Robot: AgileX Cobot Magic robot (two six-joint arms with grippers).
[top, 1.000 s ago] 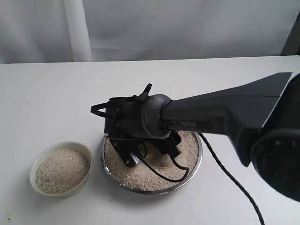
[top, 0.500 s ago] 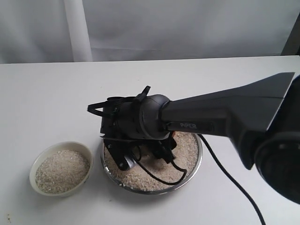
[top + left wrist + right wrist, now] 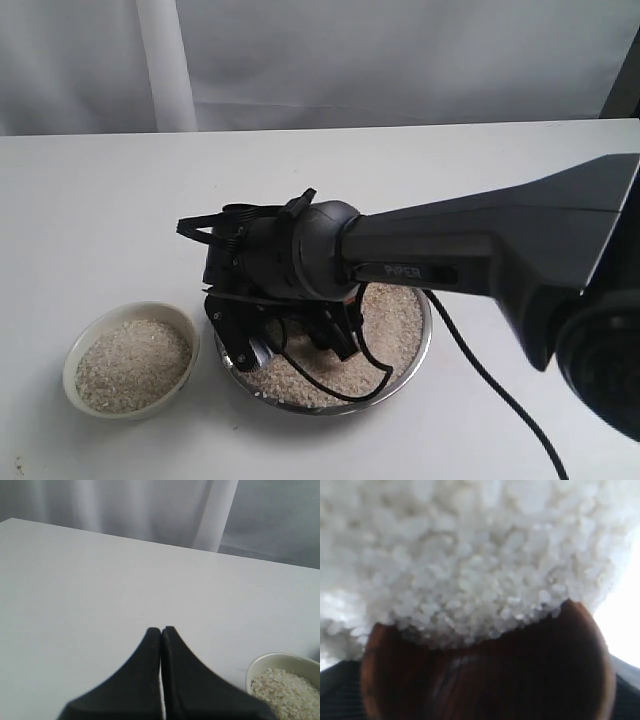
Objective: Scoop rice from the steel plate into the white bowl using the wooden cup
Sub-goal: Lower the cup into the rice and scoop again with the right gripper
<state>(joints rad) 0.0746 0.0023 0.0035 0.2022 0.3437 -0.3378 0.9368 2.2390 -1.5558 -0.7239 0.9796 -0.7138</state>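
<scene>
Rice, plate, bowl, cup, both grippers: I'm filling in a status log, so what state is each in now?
wooden cup: gripped, mouth dug into the grains.
rice: heaped, crowding the wooden cup's mouth.
steel plate: loaded with rice.
white bowl: partly filled with rice.
right gripper: fingers shut on the wooden cup.
left gripper: fingers shut, empty.

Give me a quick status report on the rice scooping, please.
Left gripper shut, empty, over table. Right gripper holds wooden cup, mouth into rice on steel plate. White bowl beside plate, nothing between.
</scene>
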